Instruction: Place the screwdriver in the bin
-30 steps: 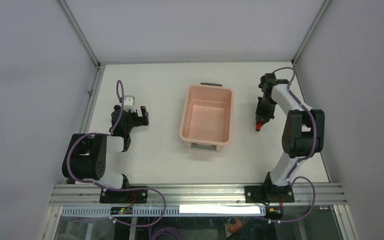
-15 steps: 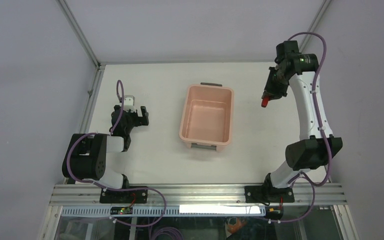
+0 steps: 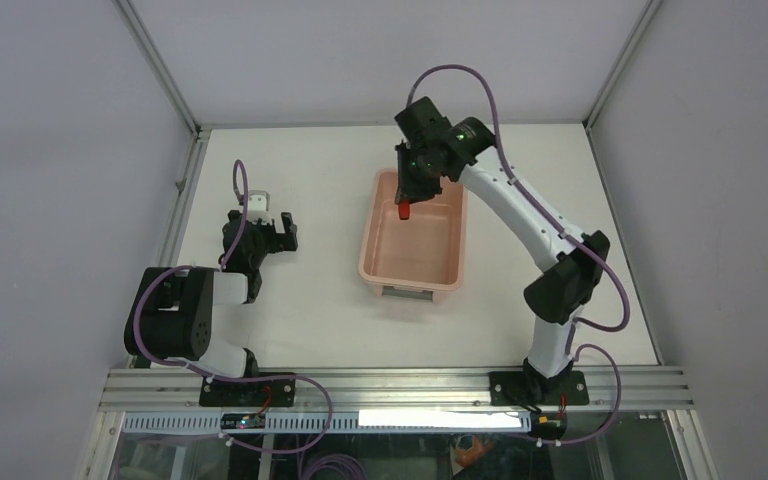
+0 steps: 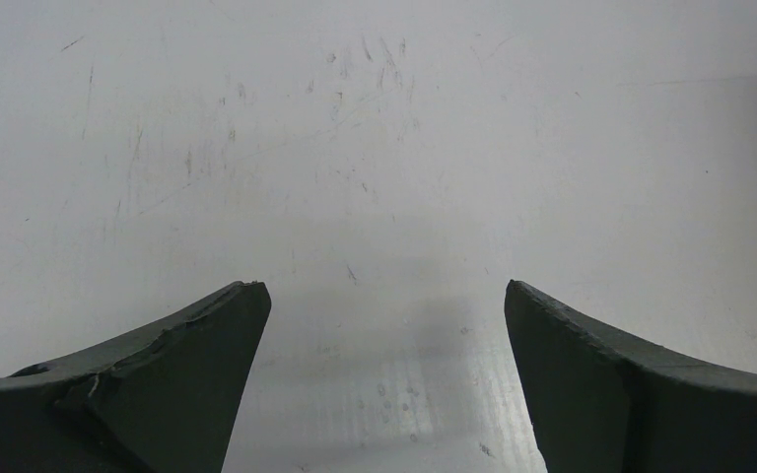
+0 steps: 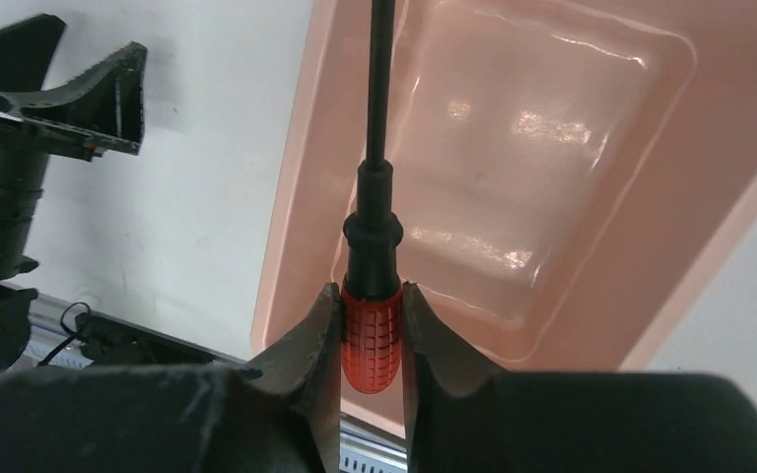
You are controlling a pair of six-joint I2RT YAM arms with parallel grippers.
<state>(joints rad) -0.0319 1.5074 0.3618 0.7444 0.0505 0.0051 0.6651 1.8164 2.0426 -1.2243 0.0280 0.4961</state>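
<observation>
Overhead, the right gripper [image 3: 413,190] hangs above the far end of the bin [image 3: 368,262], clamped on the screwdriver [image 3: 404,209]. The tool's red handle shows over the pink floor, held aloft and not yet set down. The left gripper [image 3: 272,232] sits low over the table [image 3: 310,320], well to the left of the bin.

Left wrist view: the two fingers stand wide apart above bare tabletop, holding nothing.

Right wrist view: the fingers pinch the red handle, and the black shaft runs out over the bin's interior, close to one long wall.

The release would go best once the tool is centred over the floor and brought lower. So near the rim, a high drop could bounce it out.

Compared with half a second earlier, the right arm has swung from the table's far-right side to above the bin, carrying the screwdriver. The left arm and the bin have not moved.
</observation>
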